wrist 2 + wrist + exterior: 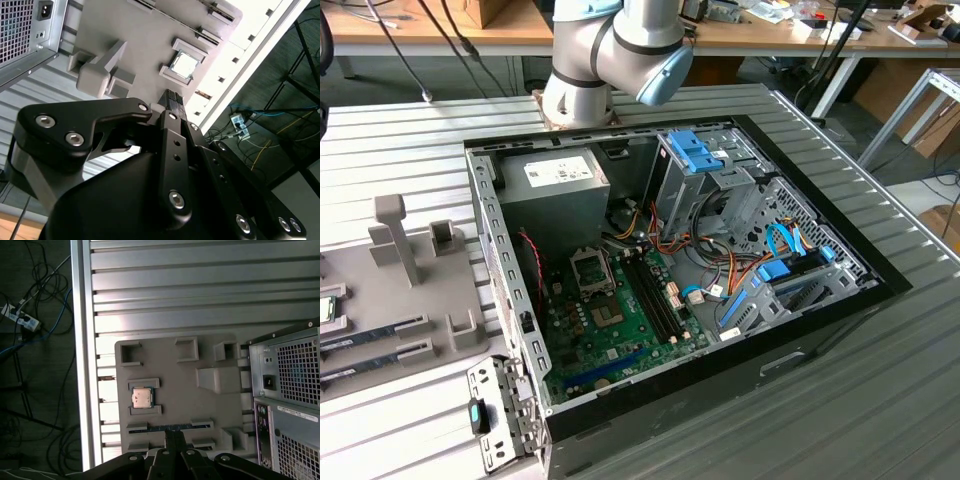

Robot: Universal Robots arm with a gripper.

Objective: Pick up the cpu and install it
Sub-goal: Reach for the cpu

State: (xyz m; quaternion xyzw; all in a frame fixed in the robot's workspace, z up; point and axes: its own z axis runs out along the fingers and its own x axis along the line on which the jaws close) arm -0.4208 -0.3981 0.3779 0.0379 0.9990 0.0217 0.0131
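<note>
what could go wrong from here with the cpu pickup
1. The gripper is shut and off the cpu; descending like that would likely press the chip's top, not straddle it.
2. The cpu sits between two raised brackets on the grey tray; a skewed approach might catch them.
3. A memory stick lies beside the cpu and could be grabbed instead.

No legible text; power-supply label (552, 172) unreadable
</note>
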